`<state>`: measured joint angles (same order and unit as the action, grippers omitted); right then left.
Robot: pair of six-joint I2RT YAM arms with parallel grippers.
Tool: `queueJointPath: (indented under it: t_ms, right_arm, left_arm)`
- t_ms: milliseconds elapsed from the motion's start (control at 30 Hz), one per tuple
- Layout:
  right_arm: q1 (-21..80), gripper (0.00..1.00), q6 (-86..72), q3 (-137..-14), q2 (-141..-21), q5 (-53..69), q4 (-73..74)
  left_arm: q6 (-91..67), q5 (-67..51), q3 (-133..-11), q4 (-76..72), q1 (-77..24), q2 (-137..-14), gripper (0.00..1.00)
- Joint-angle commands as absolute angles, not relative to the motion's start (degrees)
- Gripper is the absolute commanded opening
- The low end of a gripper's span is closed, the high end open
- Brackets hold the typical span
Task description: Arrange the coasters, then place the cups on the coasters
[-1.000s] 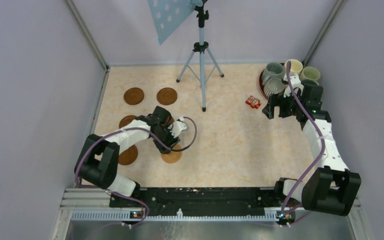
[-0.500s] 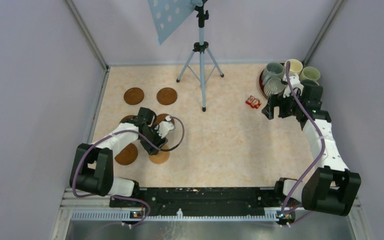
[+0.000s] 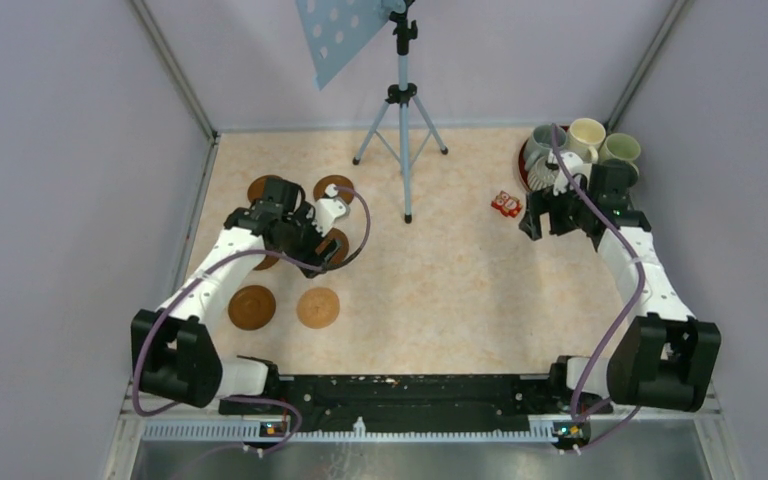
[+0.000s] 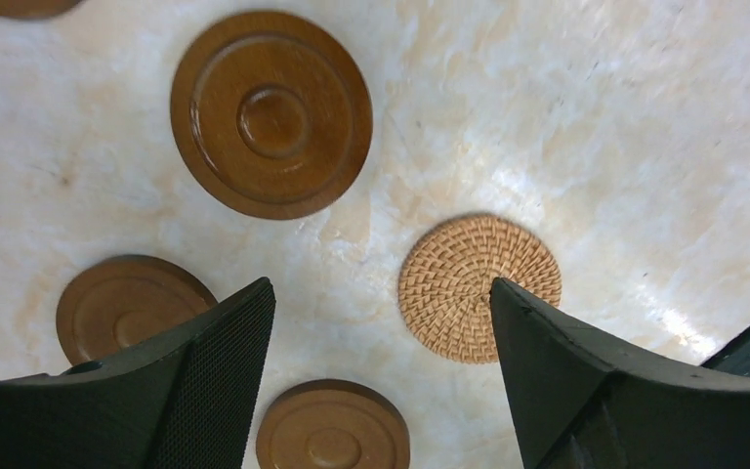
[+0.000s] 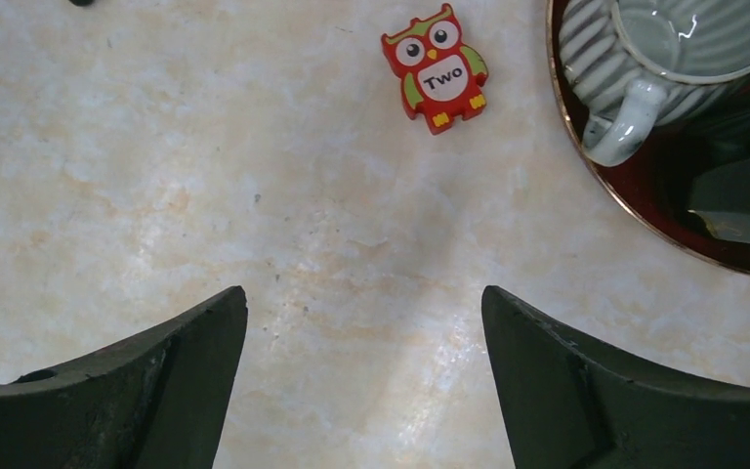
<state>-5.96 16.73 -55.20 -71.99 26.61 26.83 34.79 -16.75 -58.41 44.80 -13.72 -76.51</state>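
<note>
Several brown wooden coasters lie on the left of the table: two (image 3: 333, 187) far, two in the middle, one (image 3: 251, 307) near, and a pale woven one (image 3: 318, 307) beside it. My left gripper (image 3: 312, 243) hovers high over them, open and empty. From the left wrist I look down on a big wooden coaster (image 4: 271, 112) and the woven coaster (image 4: 479, 288) between and beyond my fingers, left gripper (image 4: 381, 283). The cups (image 3: 588, 132) stand clustered on a red tray (image 3: 526, 172) at the far right. My right gripper (image 3: 548, 218) is open just left of the tray; the ribbed grey cup (image 5: 664, 59) shows beyond my right gripper (image 5: 363, 290).
A tripod (image 3: 403, 110) stands at the back centre, one foot reaching to mid-table. A red owl tile (image 3: 506, 204) lies left of the tray, also the owl tile (image 5: 437, 66). Grey walls close in both sides.
The left gripper slid the woven coaster leftward, opened, then lifted and swung toward the far coasters. The right gripper stayed almost where it was.
</note>
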Motion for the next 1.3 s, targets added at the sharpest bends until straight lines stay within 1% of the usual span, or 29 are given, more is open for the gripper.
queueJointPath:
  t_ms: [0,67,133,200,267,367,433,600,800,1133,1267]
  right_arm:
    - [-5.1,0.86,22.3,-61.4,-76.6,20.4,26.5]
    - [-5.0,0.84,24.5,-63.2,-79.3,18.3,26.2]
    - [-5.0,0.81,26.3,-64.4,-81.8,16.6,25.4]
    - [-4.9,0.76,27.8,-65.3,-84.3,15.8,23.8]
    - [-4.9,0.69,29.5,-65.9,-86.7,15.7,22.2]
    - [-4.8,0.54,31.3,-67.0,-90.8,14.4,20.2]
    - [-4.8,0.50,32.5,-67.4,-93.4,13.1,18.6]
    - [-4.8,0.48,36.4,-66.6,-97.6,10.3,12.7]
    - [-4.8,0.46,40.0,-68.1,-102.4,7.7,9.5]
    - [-5.1,0.44,42.0,-69.6,-108.1,5.6,6.5]
    - [-5.2,0.43,42.6,-70.3,-108.4,5.9,7.1]
  left_arm:
    - [29.7,-22.8,-62.0,46.6,-13.4,-73.5,0.88]
    - [27.3,-24.5,-61.9,46.0,-13.4,-72.7,0.95]
    - [26.0,-26.7,-61.2,45.4,-13.4,-72.0,0.99]
    - [25.4,-28.6,-60.8,45.4,-13.4,-71.5,0.99]
    - [24.9,-29.6,-61.1,45.8,-13.4,-70.9,0.99]
    - [24.5,-30.6,-61.4,46.1,-13.4,-70.1,0.99]
    - [24.0,-31.4,-61.7,46.1,-13.4,-69.6,0.99]
    - [23.5,-32.4,-61.8,46.5,-13.4,-68.8,0.99]
    - [24.1,-32.0,-61.3,46.6,-13.4,-67.1,0.99]
    - [23.6,-31.8,-61.8,47.3,-13.4,-65.3,0.99]
    - [23.5,-31.9,-61.7,47.5,-13.4,-65.1,0.99]
